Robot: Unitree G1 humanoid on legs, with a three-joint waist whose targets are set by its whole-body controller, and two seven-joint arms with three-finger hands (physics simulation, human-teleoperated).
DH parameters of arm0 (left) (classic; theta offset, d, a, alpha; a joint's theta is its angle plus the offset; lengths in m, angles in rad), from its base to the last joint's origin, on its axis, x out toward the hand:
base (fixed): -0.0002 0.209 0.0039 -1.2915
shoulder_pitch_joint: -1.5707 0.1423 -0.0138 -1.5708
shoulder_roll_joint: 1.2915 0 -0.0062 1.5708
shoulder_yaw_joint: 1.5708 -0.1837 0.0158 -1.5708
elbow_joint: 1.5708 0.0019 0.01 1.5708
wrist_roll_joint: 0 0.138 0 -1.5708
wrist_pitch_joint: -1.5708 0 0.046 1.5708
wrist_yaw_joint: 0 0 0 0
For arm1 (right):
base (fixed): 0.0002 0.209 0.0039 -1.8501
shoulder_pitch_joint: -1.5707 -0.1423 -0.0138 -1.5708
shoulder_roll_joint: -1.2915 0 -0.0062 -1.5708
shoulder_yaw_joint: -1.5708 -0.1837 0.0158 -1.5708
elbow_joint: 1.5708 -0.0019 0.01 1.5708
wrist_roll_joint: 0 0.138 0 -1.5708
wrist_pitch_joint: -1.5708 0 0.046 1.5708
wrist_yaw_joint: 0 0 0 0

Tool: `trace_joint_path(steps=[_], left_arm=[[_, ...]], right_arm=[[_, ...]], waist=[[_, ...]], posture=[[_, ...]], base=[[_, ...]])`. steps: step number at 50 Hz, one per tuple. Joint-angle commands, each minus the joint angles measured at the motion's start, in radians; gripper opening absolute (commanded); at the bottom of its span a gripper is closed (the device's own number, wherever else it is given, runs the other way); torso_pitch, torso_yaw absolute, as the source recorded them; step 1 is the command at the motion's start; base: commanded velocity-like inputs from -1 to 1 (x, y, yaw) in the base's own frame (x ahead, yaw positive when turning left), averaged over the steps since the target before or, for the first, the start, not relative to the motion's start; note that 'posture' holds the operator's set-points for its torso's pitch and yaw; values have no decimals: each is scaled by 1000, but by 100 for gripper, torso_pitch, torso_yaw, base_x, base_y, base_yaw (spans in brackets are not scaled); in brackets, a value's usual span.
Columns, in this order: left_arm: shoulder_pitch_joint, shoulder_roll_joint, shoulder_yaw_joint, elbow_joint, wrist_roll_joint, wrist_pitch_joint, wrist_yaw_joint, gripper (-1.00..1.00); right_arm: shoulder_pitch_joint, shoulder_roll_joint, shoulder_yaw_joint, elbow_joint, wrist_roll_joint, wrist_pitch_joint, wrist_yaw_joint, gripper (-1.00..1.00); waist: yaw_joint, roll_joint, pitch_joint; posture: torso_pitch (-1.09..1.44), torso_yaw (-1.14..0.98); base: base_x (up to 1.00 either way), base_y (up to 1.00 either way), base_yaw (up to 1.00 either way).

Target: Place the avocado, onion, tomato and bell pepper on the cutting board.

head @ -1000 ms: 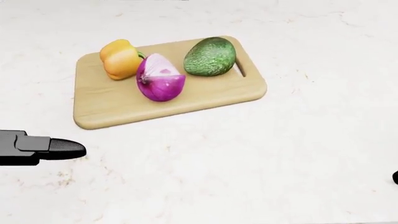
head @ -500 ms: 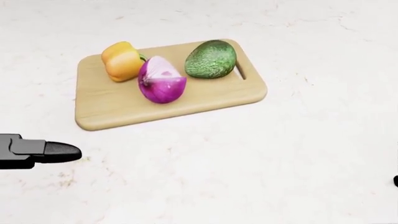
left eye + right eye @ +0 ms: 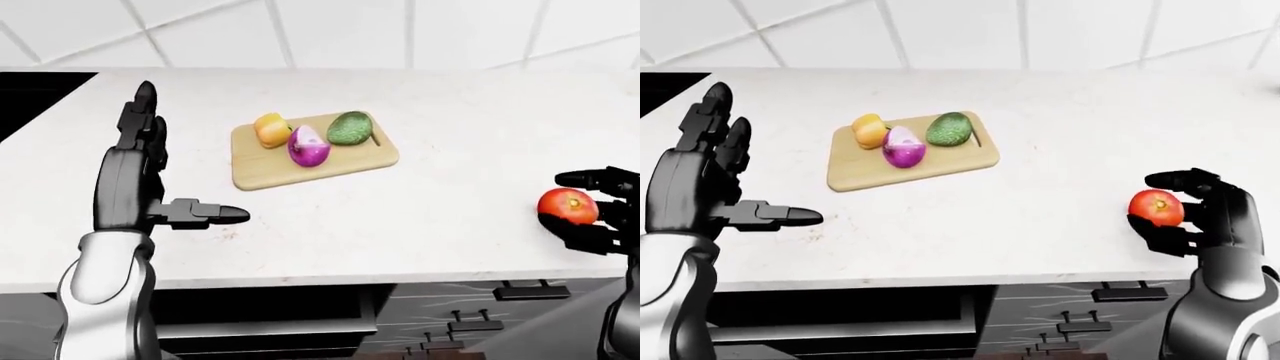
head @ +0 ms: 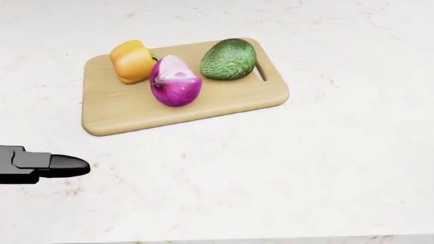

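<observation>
A wooden cutting board point(image 4: 122, 112) lies on the white marble counter. On it rest an orange-yellow bell pepper point(image 4: 132, 62), a halved purple onion point(image 4: 175, 81) and a green avocado point(image 4: 228, 59), close together along its upper part. The red tomato point(image 3: 1156, 208) is far to the right of the board, near the counter's near edge, with my right hand point(image 3: 1160, 214) shut round it. My left hand point(image 3: 760, 161) stands open to the left of the board, fingers upright and thumb point(image 4: 64, 165) pointing right, holding nothing.
A white tiled wall point(image 3: 330, 30) runs behind the counter. A black surface point(image 3: 40, 94) shows at the counter's far left. Dark drawers with handles point(image 3: 1080, 326) sit below the counter edge point(image 3: 350, 274).
The head view has shifted slightly, so the board sits a little higher in it. The dark tip of my right hand has left that view's right edge. The left thumb barely moved.
</observation>
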Motion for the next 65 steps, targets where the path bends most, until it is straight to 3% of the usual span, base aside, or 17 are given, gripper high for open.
trace_joint_path(steps=[1, 6, 18, 28, 34, 37, 44, 59, 65], left_arm=[[-18, 8, 6, -29, 2, -32, 4, 100], [-13, 8, 9, -29, 3, -37, 3, 100], [-18, 11, 13, -27, -1, -34, 5, 100], [-23, 13, 8, -17, 3, -42, 8, 100], [-19, 10, 6, -17, 6, -45, 7, 100], [-17, 9, 7, -17, 7, -48, 7, 100], [-7, 4, 5, -14, 10, -58, 6, 100], [-19, 5, -2, -17, 23, -44, 3, 100], [-29, 9, -2, -18, 24, -35, 2, 100]], right_arm=[[-10, -12, -3, -22, -1, -6, 9, -17], [-25, -29, 6, -32, -20, 11, 29, -23], [-179, -99, 128, -44, -154, 115, 146, -34], [-286, -93, 213, -22, -237, 135, 206, -39], [-408, -58, 303, 44, -284, 131, 223, -41], [-490, -19, 345, 116, -285, 106, 198, -42], [-605, 47, 388, 226, -242, 60, 138, -43], [-773, 109, 416, 520, -28, -93, -105, -44], [-782, 120, 425, 579, 35, -137, -168, -44]], waist=[[0, 0, -15], [0, 0, -17], [-2, 8, -18], [-4, 12, -19], [-6, 17, -18], [-10, 23, -18], [-9, 30, -17], [-8, 36, -18], [-8, 36, -17]], posture=[[0, 0], [0, 0], [0, 0], [0, 0], [0, 0], [0, 0], [0, 0], [0, 0], [0, 0]], base=[[0, 0, 0], [0, 0, 0], [0, 0, 0], [0, 0, 0], [0, 0, 0], [0, 0, 0], [0, 0, 0], [0, 0, 0], [0, 0, 0]])
